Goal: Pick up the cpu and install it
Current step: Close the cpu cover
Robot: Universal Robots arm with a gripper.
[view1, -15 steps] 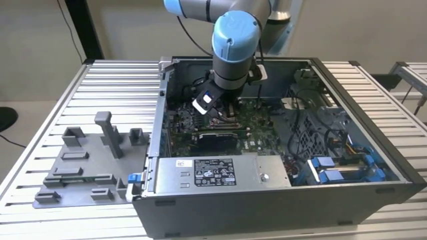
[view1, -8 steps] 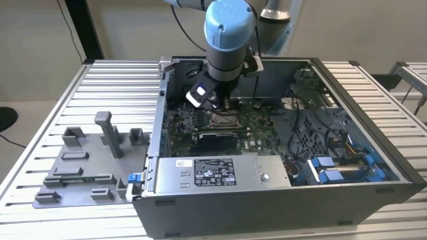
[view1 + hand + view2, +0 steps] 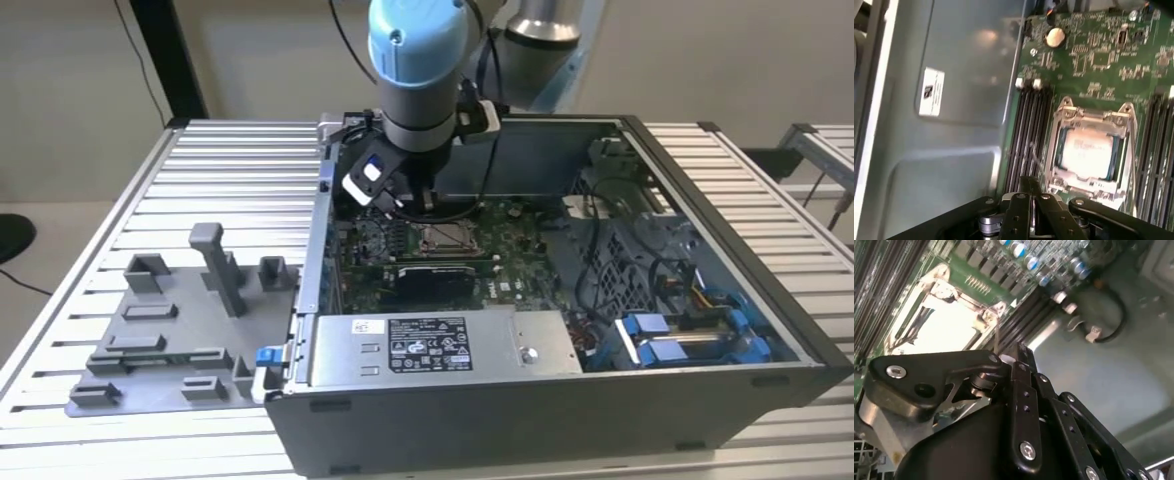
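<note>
The cpu [image 3: 1088,152] is a pale silver square lying flat inside the metal socket frame [image 3: 1126,125] on the green motherboard; in the second wrist view the cpu [image 3: 949,325] glares bright. My gripper [image 3: 1029,184] hangs low inside the open computer case [image 3: 747,385], just beside the socket on the memory-slot side, its black fingers [image 3: 1021,352] pressed together with nothing seen between them. A thin wire socket lever [image 3: 1037,156] sticks up close to the fingertips. In the exterior view the gripper [image 3: 420,207] sits just above the socket [image 3: 447,238].
Black memory slots [image 3: 1026,135] run alongside the socket. The case's grey inner wall [image 3: 954,125] stands close behind the gripper. A power supply [image 3: 427,345] and blue-clipped drive bays [image 3: 681,335] fill the case front. Grey fixture blocks [image 3: 174,320] stand on the slatted table at the exterior view's left.
</note>
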